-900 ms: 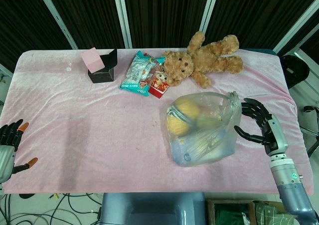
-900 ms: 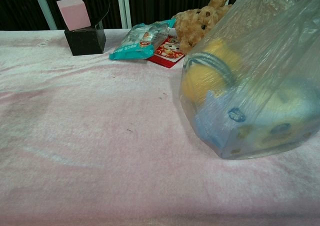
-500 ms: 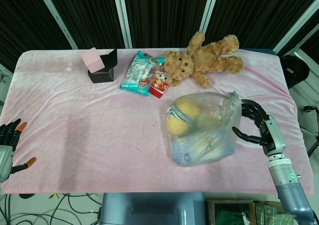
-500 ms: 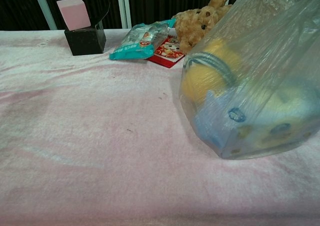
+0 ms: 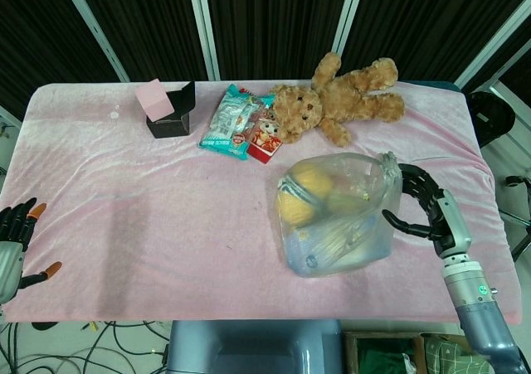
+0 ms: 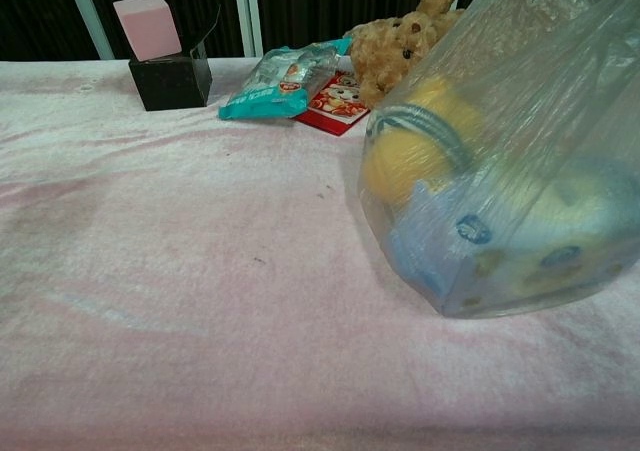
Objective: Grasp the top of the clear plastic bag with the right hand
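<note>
A clear plastic bag (image 5: 336, 215) (image 6: 500, 171) with yellow and blue toys inside lies on the pink cloth at the right. Its gathered top (image 5: 388, 165) points toward the right. My right hand (image 5: 423, 204) is just right of that top, fingers spread and curved toward the bag, holding nothing. Whether a fingertip touches the plastic is unclear. My left hand (image 5: 15, 237) hangs off the table's left front corner, fingers apart and empty. Neither hand shows in the chest view.
A brown teddy bear (image 5: 340, 96) lies behind the bag. A teal snack packet (image 5: 234, 121) and a red packet (image 5: 267, 138) lie left of it. A pink cube (image 5: 155, 99) sits on a black box (image 5: 172, 119) at the back left.
My right hand has crept left toward the bag's top, its fingers curling a little more around it. The bag and left hand stay put.
</note>
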Tool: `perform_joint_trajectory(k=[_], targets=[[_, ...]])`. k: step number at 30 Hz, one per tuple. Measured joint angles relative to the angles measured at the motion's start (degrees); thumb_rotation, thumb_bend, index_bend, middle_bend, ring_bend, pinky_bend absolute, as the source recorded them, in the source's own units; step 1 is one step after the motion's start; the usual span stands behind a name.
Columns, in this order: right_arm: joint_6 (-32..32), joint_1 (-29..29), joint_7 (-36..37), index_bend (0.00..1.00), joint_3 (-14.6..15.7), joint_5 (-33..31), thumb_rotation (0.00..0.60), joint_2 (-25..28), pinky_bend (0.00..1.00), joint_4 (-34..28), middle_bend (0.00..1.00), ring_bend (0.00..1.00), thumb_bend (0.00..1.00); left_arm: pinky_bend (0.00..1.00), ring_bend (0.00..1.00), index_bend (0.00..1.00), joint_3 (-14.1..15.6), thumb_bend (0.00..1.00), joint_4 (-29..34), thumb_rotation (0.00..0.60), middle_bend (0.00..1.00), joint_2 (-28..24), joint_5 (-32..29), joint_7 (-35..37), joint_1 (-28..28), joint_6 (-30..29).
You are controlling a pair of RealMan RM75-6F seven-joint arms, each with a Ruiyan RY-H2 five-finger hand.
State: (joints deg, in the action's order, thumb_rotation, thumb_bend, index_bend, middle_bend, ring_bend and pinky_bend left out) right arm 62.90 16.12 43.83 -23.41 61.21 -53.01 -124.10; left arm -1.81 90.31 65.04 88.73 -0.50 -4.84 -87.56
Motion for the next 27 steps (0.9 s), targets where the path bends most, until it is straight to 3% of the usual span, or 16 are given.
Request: perform_joint_trajectory(k=[12,21,27], targets=[[-3.86,2.92,1.45,0.22,-1.91,-3.29,0.600,0.06,0.20,0.14,0.25,0.23,0.13,0.02,0.00,0.00,-0.01,0.00,0.01,0.600,0.00,0.04,-0.16,0.09,-0.10,0.31],[-6.01,4.07,4.54,0.27,-3.78,-5.24,0.600,0.08,0.28,-0.78,0.32,0.30,0.14,0.02,0.00,0.00,-0.05,0.00,0.01,0.600,0.00,0.13,-0.40,-0.15,-0.33,0.83],[-7.08,4.16,4.41,0.29,-3.35,-4.59,0.600,0.26,0.28,-2.44,0.34,0.32,0.14,0.02,0.00,0.00,-0.08,0.00,0.05,0.600,0.00,0.07,-0.54,-0.12,-0.43,1.05]])
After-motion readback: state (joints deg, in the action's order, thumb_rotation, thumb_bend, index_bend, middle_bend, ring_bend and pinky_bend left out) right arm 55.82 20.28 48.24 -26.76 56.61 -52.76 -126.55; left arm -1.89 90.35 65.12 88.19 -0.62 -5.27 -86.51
